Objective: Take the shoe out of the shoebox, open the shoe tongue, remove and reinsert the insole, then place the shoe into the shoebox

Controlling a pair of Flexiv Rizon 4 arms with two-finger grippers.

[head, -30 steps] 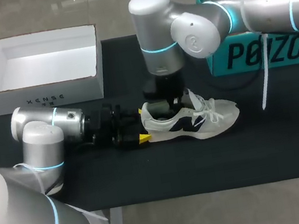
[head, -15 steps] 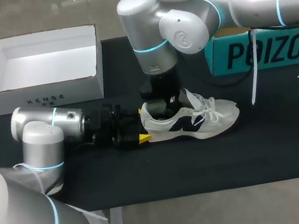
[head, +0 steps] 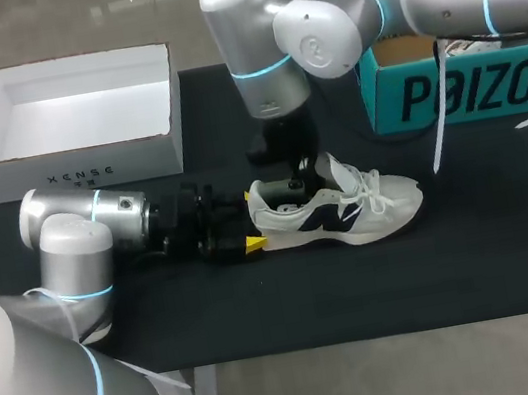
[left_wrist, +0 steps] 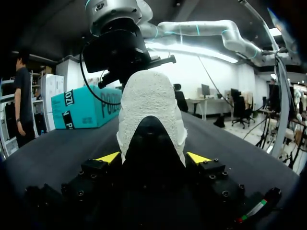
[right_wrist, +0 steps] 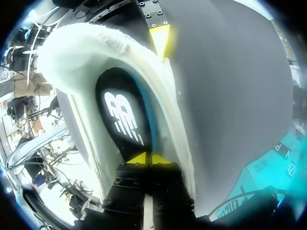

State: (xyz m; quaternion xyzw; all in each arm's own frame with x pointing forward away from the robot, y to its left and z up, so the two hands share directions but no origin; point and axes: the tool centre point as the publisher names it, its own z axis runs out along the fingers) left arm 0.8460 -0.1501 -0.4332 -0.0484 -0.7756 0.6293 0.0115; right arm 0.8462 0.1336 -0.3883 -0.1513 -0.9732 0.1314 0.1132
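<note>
Sideways on the black bench (head: 359,283) lay the white shoe (head: 348,212), near the middle, with its toe toward the robot's right and its heel toward the left arm. The left tool (head: 251,220) sat low at the heel, its arm stretched flat along the bench. In the left wrist view the heel of the shoe (left_wrist: 151,100) stood between the two yellow tips of the left tool (left_wrist: 152,158), which pressed against it from both sides. The right arm came in from the right and stood over the shoe's opening, with the right tool (head: 293,188) dipped inside the collar. From the right wrist, the yellow tips of the right tool (right_wrist: 150,158) were closed together on the edge of the dark insole (right_wrist: 125,120), which lay inside the shoe (right_wrist: 96,43). An open white shoebox (head: 87,166) stood at the bench's far left, well apart from the shoe. A teal box (head: 470,92) stood at the far right, behind the right arm.
</note>
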